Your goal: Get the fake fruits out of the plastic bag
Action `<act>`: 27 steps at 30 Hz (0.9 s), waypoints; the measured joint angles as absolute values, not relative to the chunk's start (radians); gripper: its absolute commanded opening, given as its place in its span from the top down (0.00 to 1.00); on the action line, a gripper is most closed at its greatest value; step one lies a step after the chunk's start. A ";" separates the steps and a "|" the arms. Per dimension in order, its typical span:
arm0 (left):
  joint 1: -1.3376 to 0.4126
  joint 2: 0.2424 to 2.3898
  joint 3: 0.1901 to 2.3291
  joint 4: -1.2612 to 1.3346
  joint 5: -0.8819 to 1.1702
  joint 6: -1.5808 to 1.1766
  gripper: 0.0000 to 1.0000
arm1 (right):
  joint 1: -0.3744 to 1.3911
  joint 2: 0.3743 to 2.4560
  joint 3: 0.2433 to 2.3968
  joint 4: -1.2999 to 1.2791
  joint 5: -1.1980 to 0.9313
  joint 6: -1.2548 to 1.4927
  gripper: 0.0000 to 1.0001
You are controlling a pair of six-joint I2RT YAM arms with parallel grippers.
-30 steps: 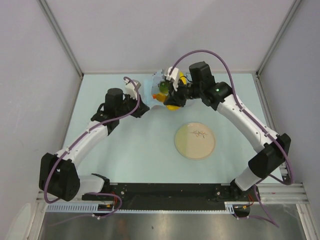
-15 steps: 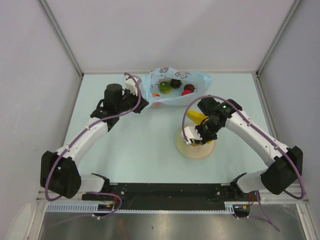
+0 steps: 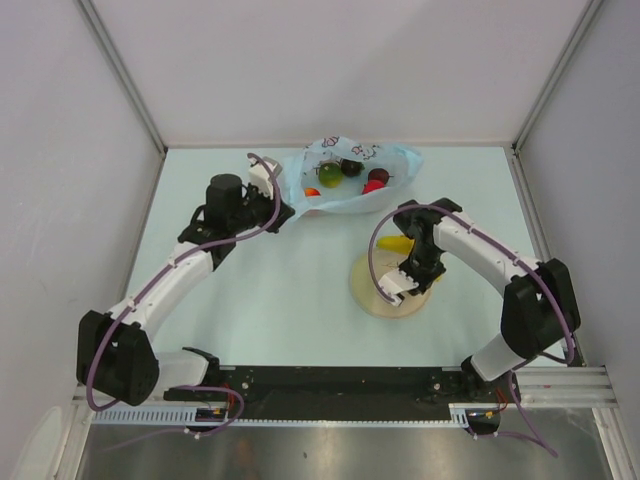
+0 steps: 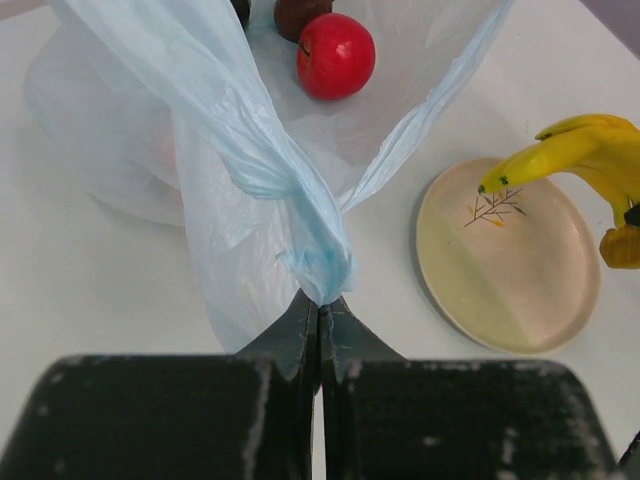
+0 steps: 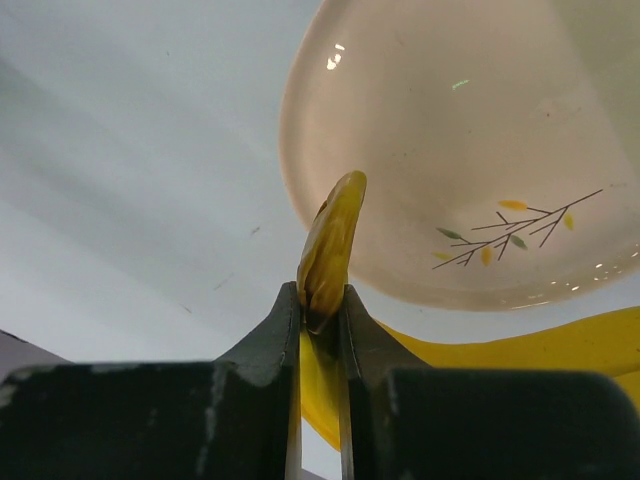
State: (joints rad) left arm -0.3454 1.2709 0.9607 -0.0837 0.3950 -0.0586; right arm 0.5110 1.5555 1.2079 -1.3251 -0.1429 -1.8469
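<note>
Right arm [image 3: 480,250] crooked, right fingers [image 5: 275,340] pinching banana [image 5: 335,225], plate [image 5: 480,120] beneath them; left arm [image 3: 180,265] outstretched, left fingers [image 4: 290,325] clamped on plastic bag [image 4: 250,150].

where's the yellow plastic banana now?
Top view, right of centre: yellow banana clamped in the right gripper over the round tan plate, nearer than the light blue bag.

Translucent pale blue plastic bag [image 4: 250,150] carries a white patch with small dark prints. Inside it: red apple [image 4: 336,55], green fruit [image 3: 328,173], dark maroon fruit [image 3: 351,167]. Yellow banana [image 4: 575,150]; cream-tan plate [image 4: 510,270] shows a thin brown twig motif, orange and green leaves.
</note>
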 measured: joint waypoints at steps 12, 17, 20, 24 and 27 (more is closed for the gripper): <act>-0.329 1.258 0.933 -0.084 0.395 -0.051 1.00 | 0.451 1.624 1.208 -1.239 -0.170 -1.961 1.00; -0.319 1.254 0.928 -0.084 0.395 -0.052 1.00 | 0.456 1.658 1.208 -1.241 -0.169 -1.968 1.00; -0.312 1.249 0.927 -0.084 0.395 -0.051 1.00 | 0.463 1.686 1.208 -1.240 -0.162 -1.969 0.99; -0.300 1.237 0.917 -0.084 0.395 -0.052 1.00 | 0.467 1.716 1.208 -1.229 -0.142 -1.969 0.98; -0.290 1.234 0.911 -0.084 0.395 -0.052 1.00 | 0.466 1.733 1.209 -1.222 -0.131 -1.969 0.97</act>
State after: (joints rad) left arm -0.2905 1.2335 0.9112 -0.0841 0.3954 -0.0521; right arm 0.4660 1.7332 1.2087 -1.2217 -0.1310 -1.9686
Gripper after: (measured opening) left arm 0.008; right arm 0.143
